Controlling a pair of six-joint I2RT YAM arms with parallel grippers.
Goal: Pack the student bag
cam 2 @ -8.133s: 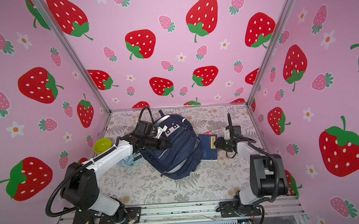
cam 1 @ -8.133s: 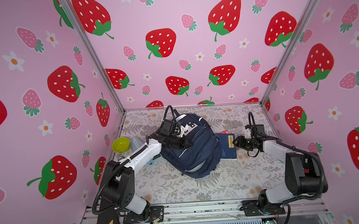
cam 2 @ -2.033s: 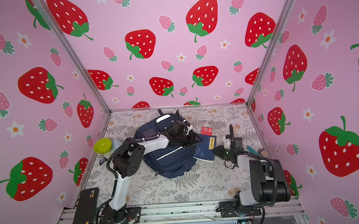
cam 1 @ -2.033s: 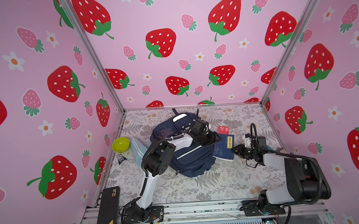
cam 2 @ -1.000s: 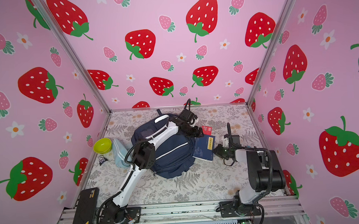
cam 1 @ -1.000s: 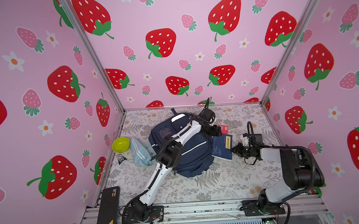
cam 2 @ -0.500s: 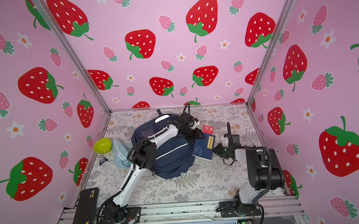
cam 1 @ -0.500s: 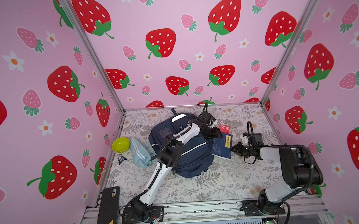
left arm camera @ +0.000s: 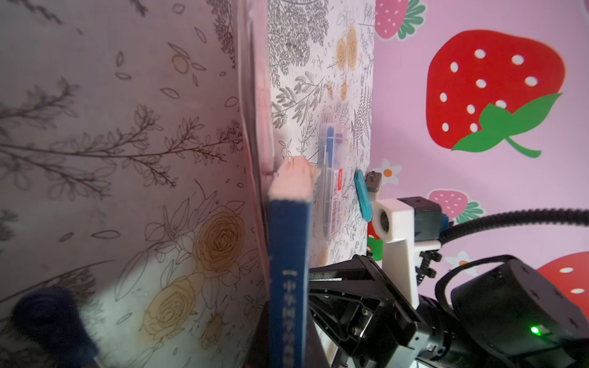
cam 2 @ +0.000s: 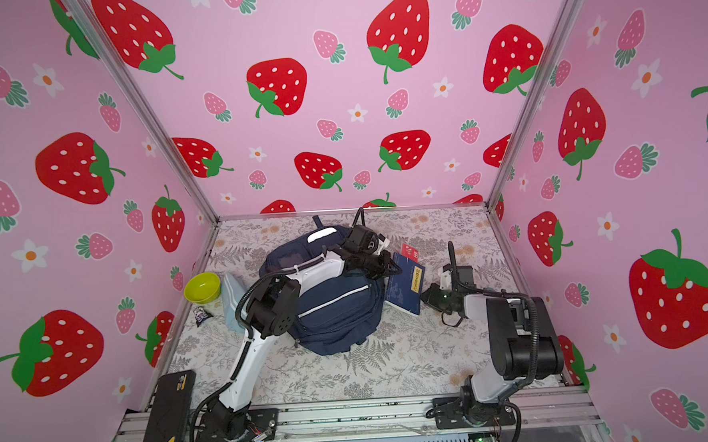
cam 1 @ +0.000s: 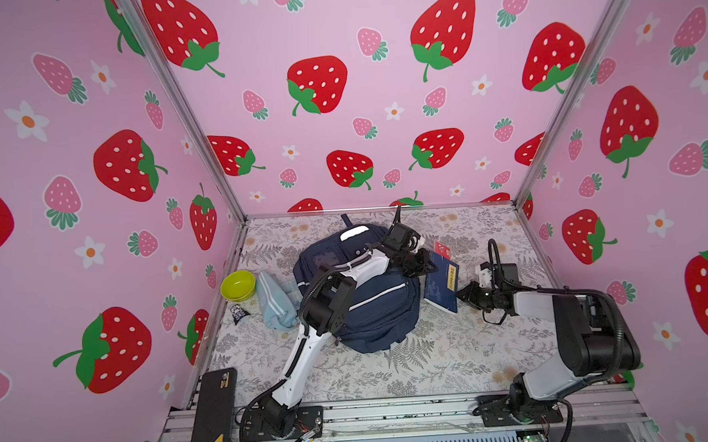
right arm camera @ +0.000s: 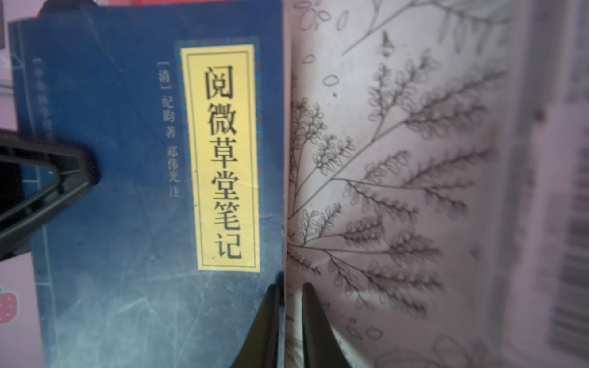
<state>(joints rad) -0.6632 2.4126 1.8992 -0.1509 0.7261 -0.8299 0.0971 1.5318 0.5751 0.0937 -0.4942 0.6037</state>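
Bag (cam 1: 382,320): book (cam 1: 441,286) handover, frame centre.
Left gripper (cam 1: 423,266) clamps it; right gripper (cam 1: 461,295) jaws straddle its edge, grip unclear, so we should free it slowly.

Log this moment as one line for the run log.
left tool: gripping blue book | right tool: straddling its edge | blue book: beside student bag, not packed

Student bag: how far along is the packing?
Done: no item shows inside the student bag. In hand: the blue book is tilted up beside it, left tool and right tool at its edges. To do: green bowl, light-blue pouch and pen pack lie outside.
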